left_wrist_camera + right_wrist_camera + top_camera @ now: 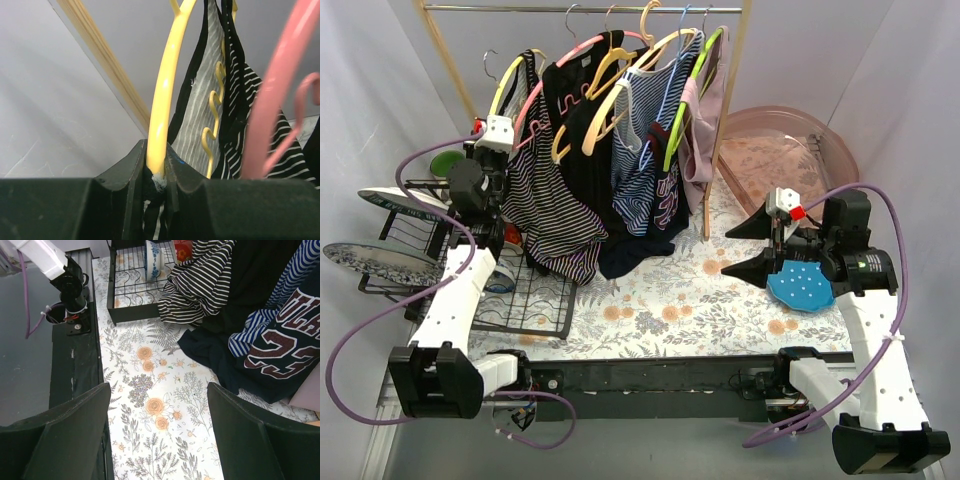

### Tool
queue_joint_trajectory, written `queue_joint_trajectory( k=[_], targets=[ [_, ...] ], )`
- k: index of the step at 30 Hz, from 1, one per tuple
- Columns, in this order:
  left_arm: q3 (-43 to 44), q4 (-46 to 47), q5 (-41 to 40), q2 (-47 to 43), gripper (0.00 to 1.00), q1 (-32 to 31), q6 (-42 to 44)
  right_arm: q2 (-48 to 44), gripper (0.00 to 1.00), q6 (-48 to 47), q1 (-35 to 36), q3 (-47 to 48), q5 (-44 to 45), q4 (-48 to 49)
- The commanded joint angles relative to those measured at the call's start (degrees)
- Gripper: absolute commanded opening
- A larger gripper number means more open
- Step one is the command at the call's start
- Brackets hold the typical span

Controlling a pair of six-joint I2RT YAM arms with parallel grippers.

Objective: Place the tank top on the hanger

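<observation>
a: left gripper (498,125)?
b: up by the far-left corner of the worktop. jaws narrow, pinched on the hanger (503,88), low on its left arm. on the wrist cam the yellow arm sits wedged betw the two fingers (125,170).
a: and the tank top (548,195)?
b: hangs off that hanger, under the rail (580,8) along the far edge. a black-edged strap runs up just beside the yellow arm, the pale inside faces the wrist cam, and the wavy lower bar is in front of it. can't tell if both straps are over the shoulders. the hem is bunched low over the edge of the wire rack (520,300) on the left side.
a: neighbours?
b: pink hanger (276,100) just beside it on the right, then a black garment, then the blue-and-white striped top (645,150).
a: right gripper (760,245)?
b: near the right edge, abt mid-depth. jaws wide, nothing betw them, only the floral cloth (660,300) below. well apart from the clothes. a blue dotted piece (802,288) lies under that arm.
</observation>
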Motion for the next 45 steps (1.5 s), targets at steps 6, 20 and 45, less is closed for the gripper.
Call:
queue_joint_trajectory(
  k=[6, 20, 45],
  targets=[
    [2.71, 9.39, 4.47, 1.65, 0.00, 4.59, -5.05, -1.37, 0.86, 0.11, -0.43, -0.23, -2.29, 1.44],
    [11.24, 9.83, 16.36, 4.99, 0.00, 5.03, -15.25, -1.46, 0.86, 0.20, -0.96, -1.37, -2.73, 2.32],
    [12.05, 14.22, 19.96, 10.55, 0.00, 5.03, -23.95, -0.41, 0.86, 0.82, -1.48, -1.29, -2.29, 2.67]
  ],
)
